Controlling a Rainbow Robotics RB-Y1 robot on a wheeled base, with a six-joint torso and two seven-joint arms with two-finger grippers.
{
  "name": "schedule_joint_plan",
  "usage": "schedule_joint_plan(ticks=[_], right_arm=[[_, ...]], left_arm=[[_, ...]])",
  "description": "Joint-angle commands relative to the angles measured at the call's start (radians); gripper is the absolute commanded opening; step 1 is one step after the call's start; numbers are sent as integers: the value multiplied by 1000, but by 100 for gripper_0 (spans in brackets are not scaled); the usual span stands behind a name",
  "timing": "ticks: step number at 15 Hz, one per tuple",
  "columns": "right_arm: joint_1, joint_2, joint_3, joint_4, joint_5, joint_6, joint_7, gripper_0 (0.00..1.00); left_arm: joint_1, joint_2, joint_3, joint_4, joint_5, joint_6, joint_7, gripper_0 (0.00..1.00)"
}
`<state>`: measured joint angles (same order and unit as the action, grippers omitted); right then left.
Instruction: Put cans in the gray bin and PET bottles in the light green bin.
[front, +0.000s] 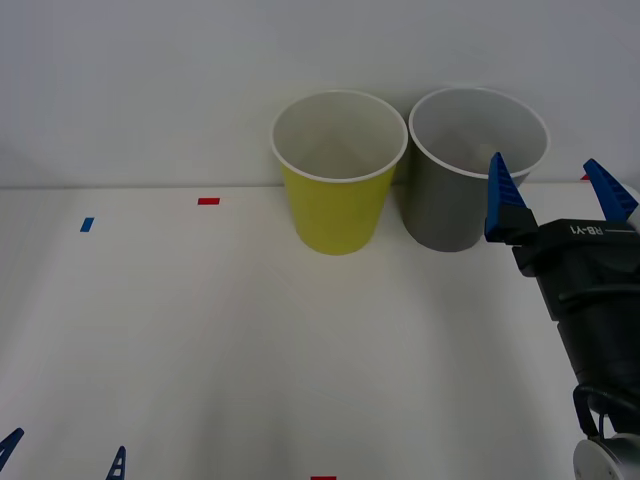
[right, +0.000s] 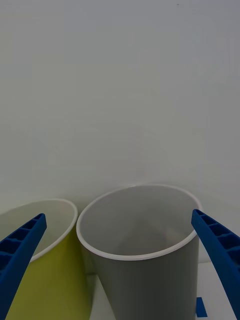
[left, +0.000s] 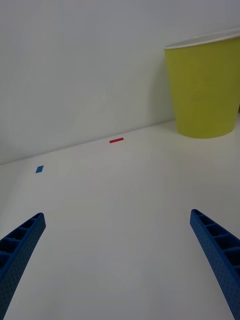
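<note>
- The gray bin (front: 470, 190) stands upright at the far side of the table (front: 200, 340), close to the white wall (front: 150, 80). Its white rim and pale inside are turned up toward me.
- My right gripper (front: 560, 185) hangs just to the right of that bin and on the near side of it, raised well above the rim. Its blue ribbed fingers (front: 503, 195) are spread wide with nothing between them.
- In the front view the left-hand finger of my right gripper overlaps the gray bin's right rim. It does not touch the rim.
- From my right wrist, the gray bin's (right: 140, 250) mouth lies straight ahead between my two spread fingers (right: 20, 255). What I can see of its inside is pale wall with a faint pinkish patch low down; the bottom is hidden from me.
- The light green bin (front: 338, 175) stands upright just to the left of the gray one, their sides almost touching, and what shows of its white inside is bare. It is farther from my right gripper than the gray bin is.
- My left gripper (front: 62, 455) sits low at the near left corner of the table, well apart from both bins. Its fingers (left: 220, 260) are also spread apart and hold nothing.
- From my left wrist, the light green bin (left: 205, 90) is far ahead across open tabletop.
- A red tape mark (front: 208, 201) and a blue tape mark (front: 87, 224) lie on the table to the left of the bins. Another red mark (front: 323, 478) sits at the near edge.
</note>
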<state>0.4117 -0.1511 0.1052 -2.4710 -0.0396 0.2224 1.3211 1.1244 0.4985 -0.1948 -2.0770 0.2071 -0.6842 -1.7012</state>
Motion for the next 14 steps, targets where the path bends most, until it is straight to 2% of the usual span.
schedule_joint_plan(ticks=[1, 6, 9, 11, 14], right_arm=[[12, -50, 5, 178, 0, -253, -5, 100], [82, -90, -9, 356, 3, -505, 0, 100], [168, -87, -5, 372, 0, -564, 1, 100], [237, -50, -5, 372, 9, -591, 3, 100], [322, -33, 4, 372, 15, -649, -8, 100]], left_arm=[[0, 0, 0, 0, 0, 0, 0, 100], [0, 0, 0, 0, 0, 0, 0, 100], [0, 0, 0, 0, 0, 0, 0, 100], [0, 0, 0, 0, 0, 0, 0, 100], [0, 0, 0, 0, 0, 0, 0, 100]])
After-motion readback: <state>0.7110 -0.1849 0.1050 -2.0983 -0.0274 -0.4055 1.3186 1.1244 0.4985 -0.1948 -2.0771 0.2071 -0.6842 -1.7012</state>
